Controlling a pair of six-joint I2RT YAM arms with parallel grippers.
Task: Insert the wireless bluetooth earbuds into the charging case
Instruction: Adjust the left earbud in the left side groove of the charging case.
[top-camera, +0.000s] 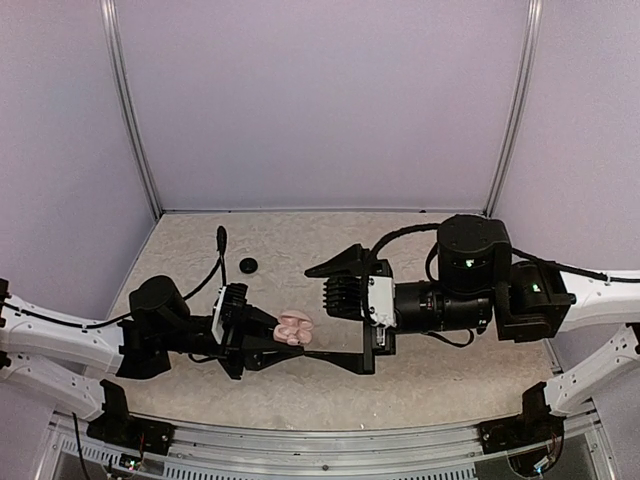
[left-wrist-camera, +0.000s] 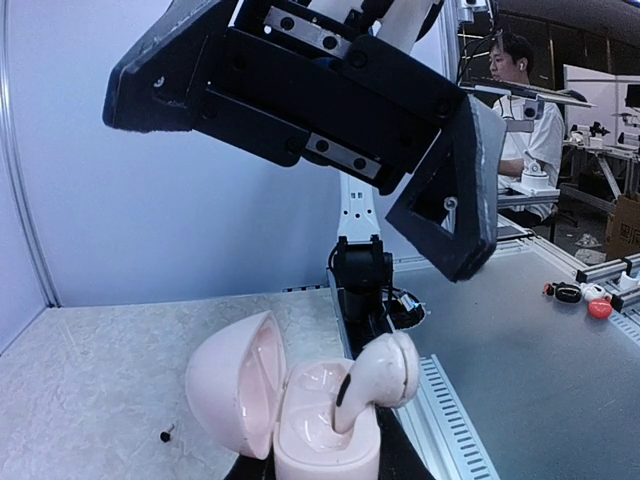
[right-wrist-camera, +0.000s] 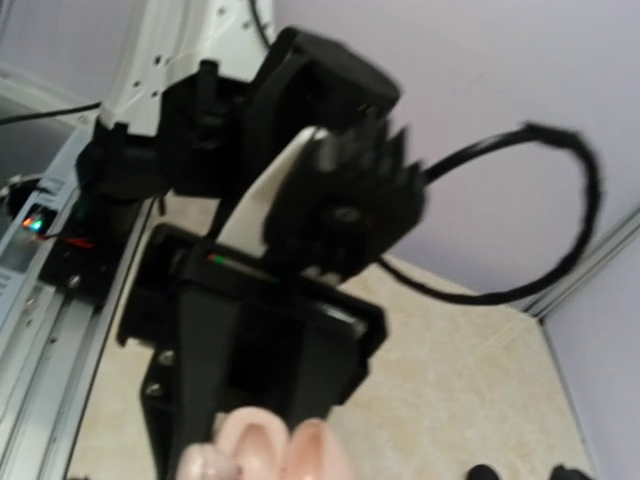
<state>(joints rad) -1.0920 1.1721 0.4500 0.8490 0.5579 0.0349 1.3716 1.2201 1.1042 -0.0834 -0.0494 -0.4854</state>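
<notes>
Beige counter (top-camera: 300, 235), purple walls (top-camera: 320, 100). Left claw (top-camera: 268, 332) is clamped on the pink case (left-wrist-camera: 300, 430), lid (left-wrist-camera: 235, 385) open, probably steadying it for loading; one earbud (left-wrist-camera: 385, 372) leans half-seated inside. Right claw (top-camera: 318, 312), at its 3 o'clock, gapes wide, empty.

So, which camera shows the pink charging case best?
The left wrist view: the charging case fills the foreground, open, with a pink earbud sticking out of it. The top view shows the case only as a small pink blob; the right wrist view cuts it off, blurred.
</notes>
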